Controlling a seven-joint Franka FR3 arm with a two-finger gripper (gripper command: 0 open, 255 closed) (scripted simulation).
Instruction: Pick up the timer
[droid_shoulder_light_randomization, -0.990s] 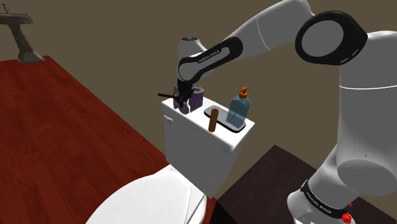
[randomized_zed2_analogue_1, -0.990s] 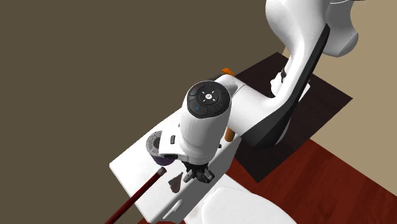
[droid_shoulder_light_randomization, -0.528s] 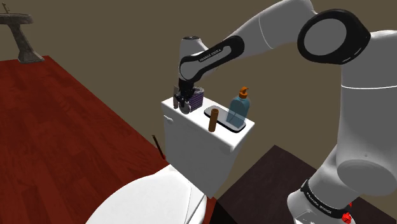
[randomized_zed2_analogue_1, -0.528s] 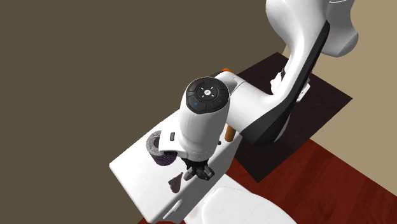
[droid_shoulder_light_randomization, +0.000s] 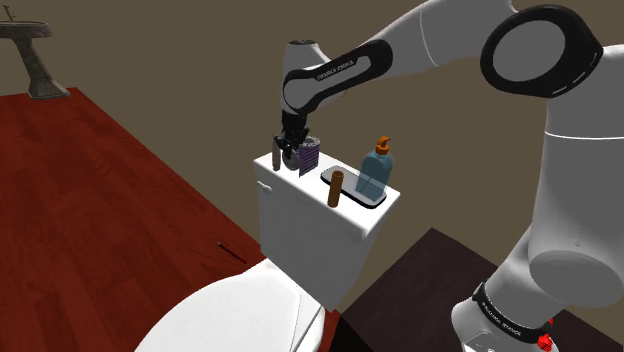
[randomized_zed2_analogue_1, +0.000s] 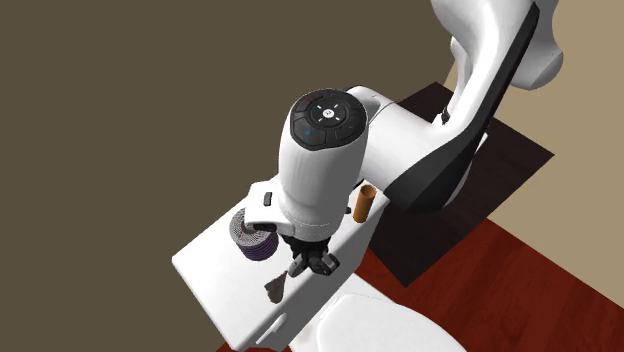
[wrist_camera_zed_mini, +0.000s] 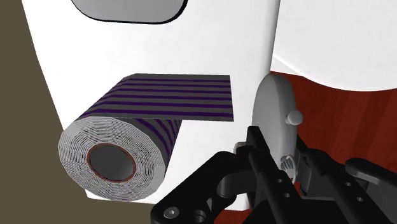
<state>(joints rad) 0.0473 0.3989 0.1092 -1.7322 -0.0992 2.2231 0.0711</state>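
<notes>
One white arm (droid_shoulder_light_randomization: 420, 45) reaches down over a white toilet tank (droid_shoulder_light_randomization: 310, 215). Its black jaws hang just above the tank lid, near the end far from the stand. The jaws are shut on the timer. The timer (droid_shoulder_light_randomization: 277, 160) is a small grey round thing with a little knob. It is held between the jaws, just off the lid and close to the lid's rim. A roll (droid_shoulder_light_randomization: 309, 153) of paper with purple stripes stands next to it. Farther along the lid are a brown peg (droid_shoulder_light_randomization: 336, 188) and a blue soap bottle (droid_shoulder_light_randomization: 375, 172) on a dark tray (droid_shoulder_light_randomization: 352, 195). The floor (droid_shoulder_light_randomization: 90, 170) is red wood.
</notes>
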